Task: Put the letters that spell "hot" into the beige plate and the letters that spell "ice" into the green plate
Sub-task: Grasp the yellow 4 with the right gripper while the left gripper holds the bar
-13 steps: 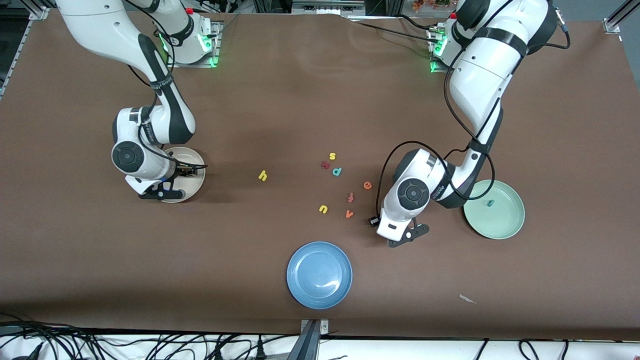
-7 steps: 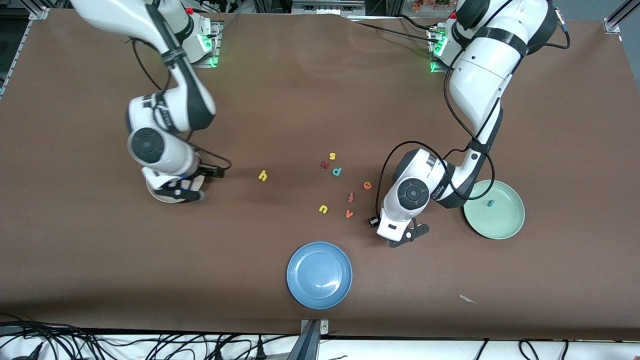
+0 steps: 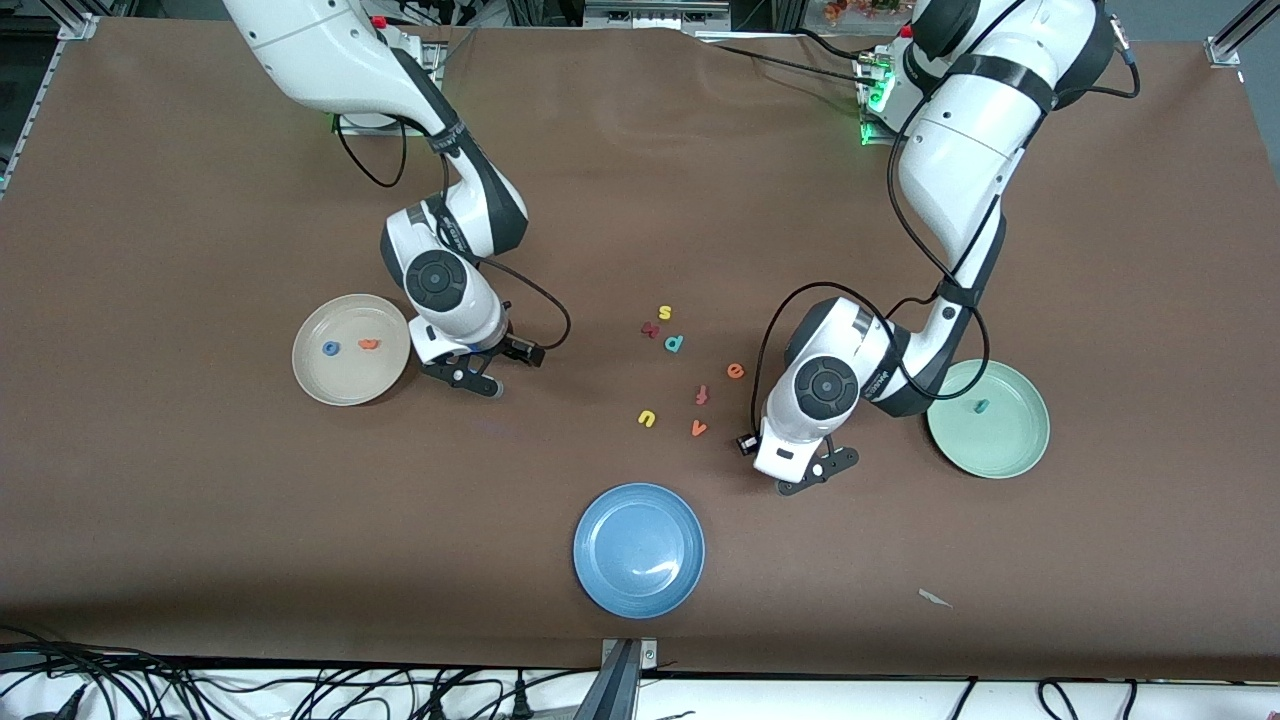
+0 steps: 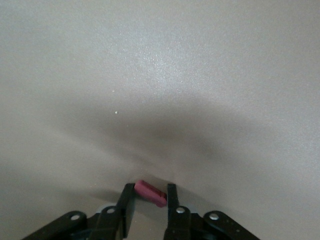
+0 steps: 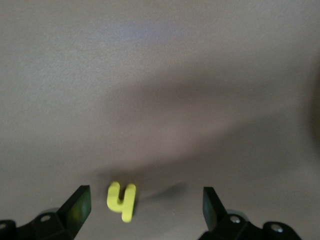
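Right gripper point(image 5: 145, 210), jaws wide, straddles the yellow h point(image 5: 121, 200) on the table beside the beige plate point(image 3: 310, 378); left gripper point(image 4: 150, 202), jaws narrow around the red i point(image 4: 151, 193), near the green plate point(image 3: 1020, 455); light, soft foam, best pinched across flat sides.

Yellow h between beige plate point(image 3: 350, 349) and letter cluster point(image 3: 680, 375); blue plate point(image 3: 639, 549) stands nearer camera.
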Controlling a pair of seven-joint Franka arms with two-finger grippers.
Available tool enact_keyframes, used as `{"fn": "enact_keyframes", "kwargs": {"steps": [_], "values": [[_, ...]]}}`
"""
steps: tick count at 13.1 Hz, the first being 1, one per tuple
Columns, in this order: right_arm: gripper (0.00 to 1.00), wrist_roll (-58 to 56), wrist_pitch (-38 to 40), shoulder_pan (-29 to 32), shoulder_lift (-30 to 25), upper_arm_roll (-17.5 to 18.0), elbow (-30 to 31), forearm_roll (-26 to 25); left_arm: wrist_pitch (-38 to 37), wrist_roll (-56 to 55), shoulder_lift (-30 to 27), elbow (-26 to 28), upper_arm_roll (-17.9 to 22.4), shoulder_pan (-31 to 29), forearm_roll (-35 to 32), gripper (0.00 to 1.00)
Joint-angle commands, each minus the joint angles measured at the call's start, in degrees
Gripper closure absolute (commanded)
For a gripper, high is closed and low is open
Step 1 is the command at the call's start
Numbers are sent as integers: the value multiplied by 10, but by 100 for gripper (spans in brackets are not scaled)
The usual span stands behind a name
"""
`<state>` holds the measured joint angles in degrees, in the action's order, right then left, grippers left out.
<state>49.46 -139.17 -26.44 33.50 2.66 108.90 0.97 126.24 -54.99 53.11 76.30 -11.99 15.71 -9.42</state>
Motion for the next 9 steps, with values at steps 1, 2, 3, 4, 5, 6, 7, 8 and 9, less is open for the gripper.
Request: {"fn": "enact_keyframes", "kwargs": {"steps": [1, 2, 3, 4, 5, 6, 7, 8, 9], "values": [[1, 36, -7, -2, 10, 0, -13, 5, -5, -4, 9, -14, 7, 6, 12, 70], [2, 38, -8, -2, 14, 1, -14, 5, -5, -3, 9, -14, 7, 6, 12, 70], [3, 38, -8, -2, 19, 1, -15, 5, -5, -3, 9, -14, 7, 6, 12, 72], [11, 37, -8, -3, 20, 2, -18, 13, -5, -3, 9, -14, 7, 6, 12, 74], [12, 37, -8, -3, 20, 6, -18, 21, -5, -3, 9, -14, 7, 6, 12, 74], [12, 40, -7, -3, 20, 13, -18, 23, -5, -3, 9, -14, 7, 6, 12, 75], [12, 40, -7, -3, 20, 15, -18, 25, -5, -3, 9, -14, 7, 6, 12, 75], [12, 40, -7, -4, 22, 16, -18, 25, -5, -3, 9, -14, 7, 6, 12, 77], [12, 39, -6, -8, 22, 16, -18, 25, -5, -3, 9, -14, 7, 6, 11, 77]]}}
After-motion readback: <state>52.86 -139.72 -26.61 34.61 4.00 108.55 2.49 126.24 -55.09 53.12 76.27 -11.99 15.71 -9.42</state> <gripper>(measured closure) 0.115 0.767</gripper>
